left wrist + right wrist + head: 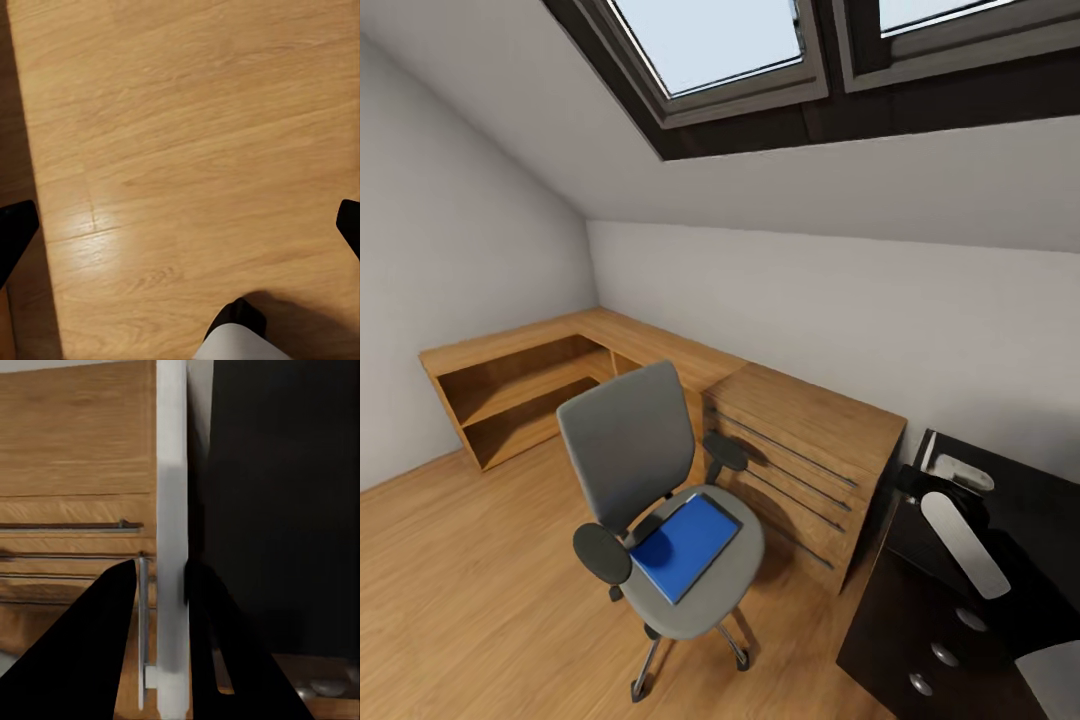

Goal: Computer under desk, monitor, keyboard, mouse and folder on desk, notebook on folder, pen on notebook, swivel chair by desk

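The right gripper [161,585] is clamped on the pen [172,532], a whitish stick pinched between its two black fingers [97,652]. In the head view that arm's pale forearm lies over the desk [920,620], whose silver-knobbed drawers face the room. The wooden dresser [810,460] stands just beside the desk. On the dresser's far side from the desk, close to it, stands the swivel chair [630,450]. The blue folder [685,545] lies flat on the chair's seat. The left gripper [180,225] hangs over the wooden floor [187,135], its black fingertips [15,232] spread wide apart with nothing between them.
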